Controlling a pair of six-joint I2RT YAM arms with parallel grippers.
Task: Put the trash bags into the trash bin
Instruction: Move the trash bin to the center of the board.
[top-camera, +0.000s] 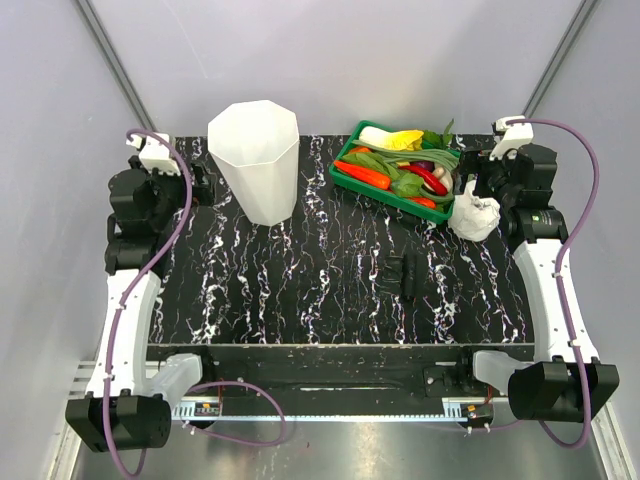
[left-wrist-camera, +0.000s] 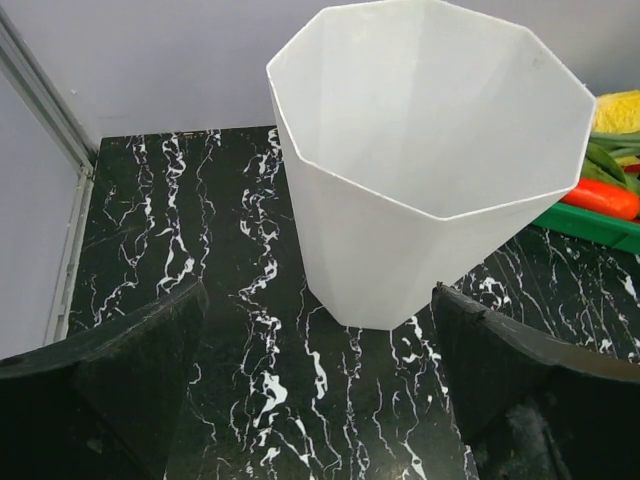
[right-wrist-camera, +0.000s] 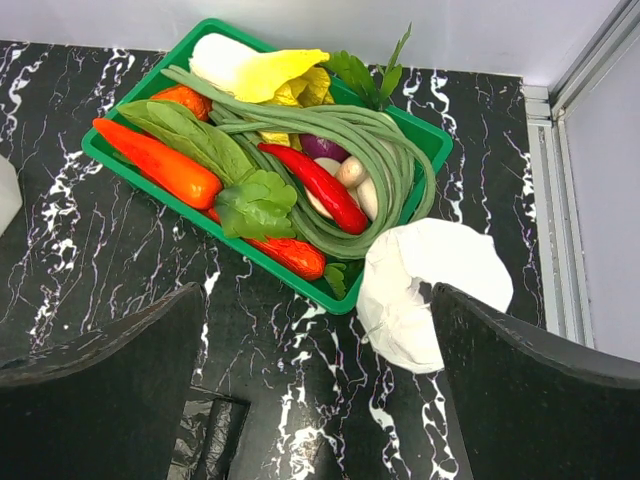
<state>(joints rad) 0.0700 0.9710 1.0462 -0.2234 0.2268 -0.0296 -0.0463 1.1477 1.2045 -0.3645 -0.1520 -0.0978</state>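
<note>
- Nothing done so far: trash bags (top-camera: 400, 275) folded on worktop (top-camera: 300, 290), right of centre, well apart from trash bin (top-camera: 255, 160).
- Left end effector (left-wrist-camera: 318, 340) and right end effector (right-wrist-camera: 315, 340) both gaping, gripping nothing.
- Left to do: grasp, carry, drop inside.

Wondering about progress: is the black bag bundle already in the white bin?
No, the trash bags lie folded on the table, apart from the trash bin.

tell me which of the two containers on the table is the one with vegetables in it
The shallow green tray at the back right, piled with vegetables. The trash bin at back left is tall, translucent white and faceted.
</note>
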